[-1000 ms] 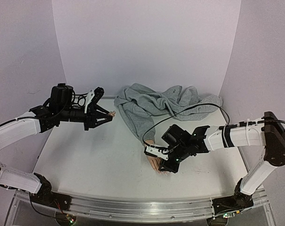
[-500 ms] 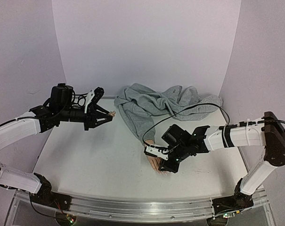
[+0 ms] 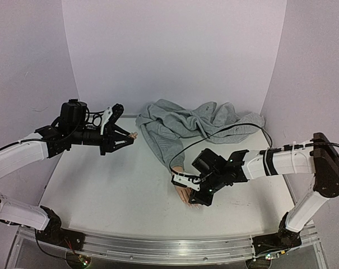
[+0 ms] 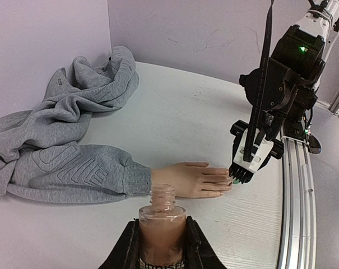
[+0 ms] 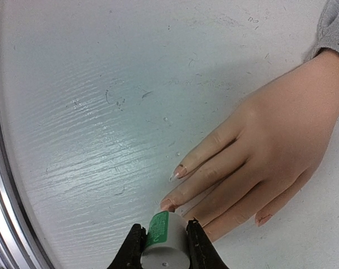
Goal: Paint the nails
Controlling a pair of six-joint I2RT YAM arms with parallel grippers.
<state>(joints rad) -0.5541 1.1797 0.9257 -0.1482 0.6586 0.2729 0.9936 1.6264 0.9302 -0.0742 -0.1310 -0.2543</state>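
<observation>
since the grey cap (image 5: 167,240) covers a fingertip, only some nails (image 5: 179,170) show.

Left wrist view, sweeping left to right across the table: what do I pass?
Sweatshirt → mannequin hand → right pincer, shut on the brush cap. The bottle in the left pincer overlaps the hand, so it is left out.
</observation>
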